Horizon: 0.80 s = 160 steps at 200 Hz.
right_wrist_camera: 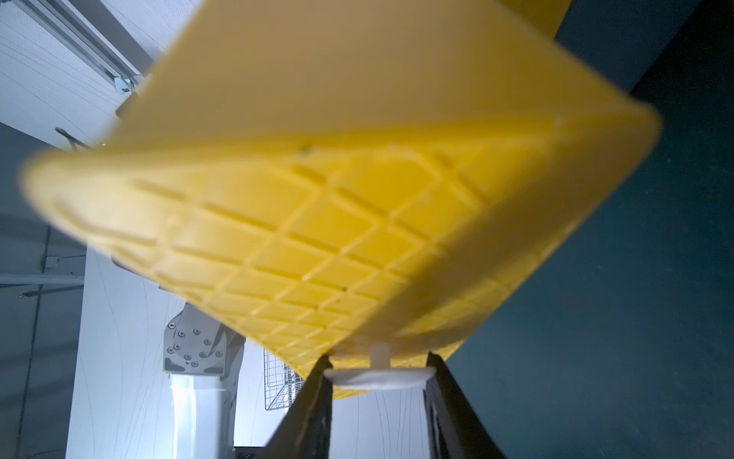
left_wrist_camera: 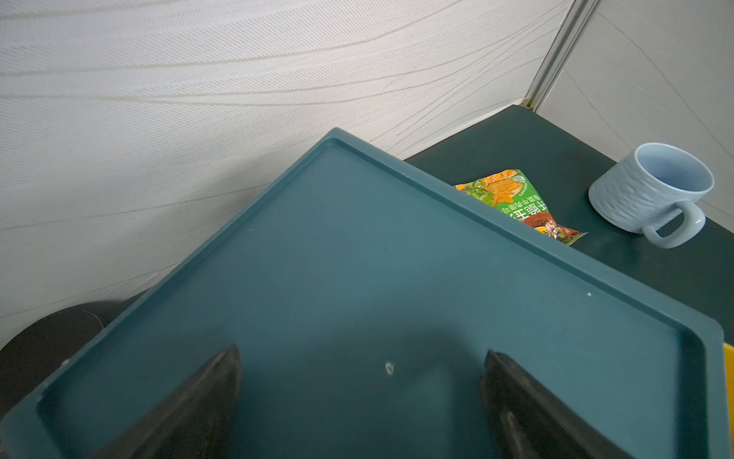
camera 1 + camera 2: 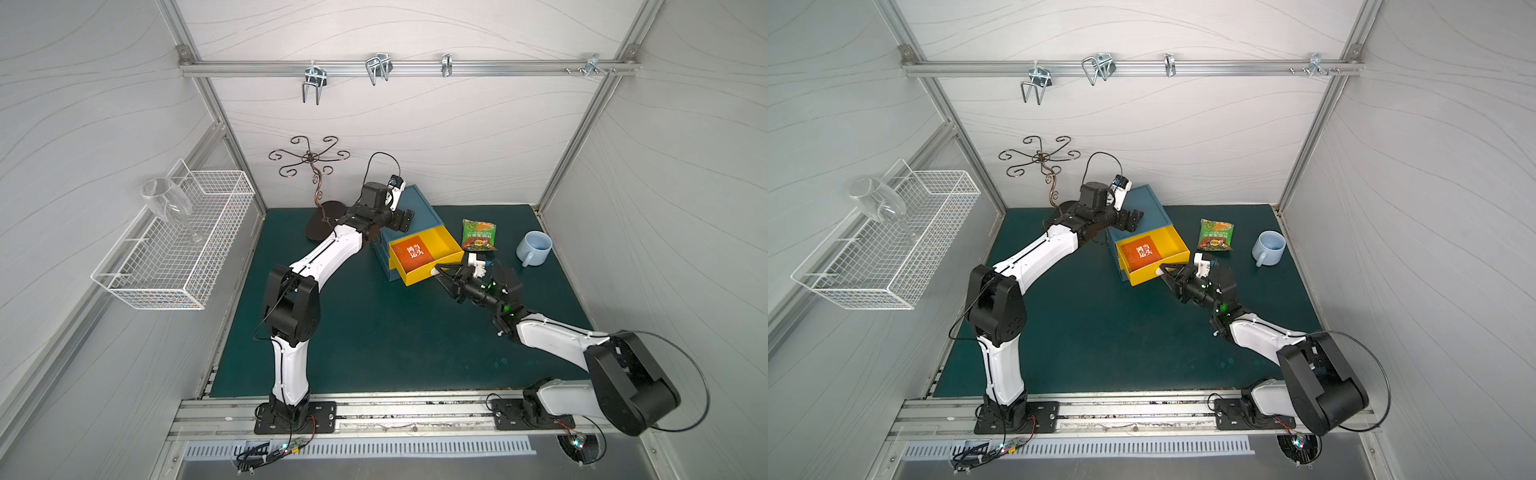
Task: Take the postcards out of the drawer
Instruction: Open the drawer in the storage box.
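**Blue cabinet [image 3: 419, 208] with its yellow drawer [image 3: 440, 241] pulled open; the postcards [image 3: 413, 254] lie flat inside, only an orange one showing.**
Left gripper [image 2: 361, 355] is spread wide over the cabinet top; right gripper [image 1: 379, 363] is clamped on the white knob [image 1: 381, 377]. The cards look thin, light and bendable. Likely best pinched at the edge facing bare drawer floor, since walls crowd the other sides.

An orange postcard [image 3: 413, 254] with white Chinese characters lies flat and face up in the pulled-out yellow drawer [image 3: 446, 244], at one end of it. Any cards beneath are hidden.
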### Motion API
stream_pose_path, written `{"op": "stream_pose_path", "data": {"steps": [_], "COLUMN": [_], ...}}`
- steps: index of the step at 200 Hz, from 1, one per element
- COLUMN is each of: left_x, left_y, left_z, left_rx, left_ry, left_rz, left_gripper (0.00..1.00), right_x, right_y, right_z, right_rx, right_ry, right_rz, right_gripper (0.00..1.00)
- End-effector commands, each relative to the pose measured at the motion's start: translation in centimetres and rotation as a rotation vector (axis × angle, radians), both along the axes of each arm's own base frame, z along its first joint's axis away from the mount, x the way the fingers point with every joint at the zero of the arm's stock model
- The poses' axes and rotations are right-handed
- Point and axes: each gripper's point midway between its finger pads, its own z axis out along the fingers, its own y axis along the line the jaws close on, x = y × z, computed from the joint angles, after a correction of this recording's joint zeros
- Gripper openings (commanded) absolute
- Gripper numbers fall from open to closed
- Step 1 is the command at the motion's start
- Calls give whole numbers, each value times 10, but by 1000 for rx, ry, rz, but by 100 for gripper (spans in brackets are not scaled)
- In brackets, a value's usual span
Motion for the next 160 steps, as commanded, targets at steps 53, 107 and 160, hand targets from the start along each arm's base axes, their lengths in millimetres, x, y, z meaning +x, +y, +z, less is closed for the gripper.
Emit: {"op": "stream_pose_path", "data": {"steps": [53,107,160], "left_x": [-52,-50,-47], "left_y": [23,23,19], "left_z": [-106,-98,-71], "left_rx": [133,123,81], "left_ry": [413,405,375], "left_rz": [18,21,26], "left_gripper": [99,99,99], "right_x": [-19,-20,-20], "right_y": [-11,-21,-27], "right_z": [-19,-22,-12], "right_rx": [-64,-81,-138], "right_ry": [49,54,24], "right_rz": [-3,-26,-24], "right_gripper": [34,35,56]}}
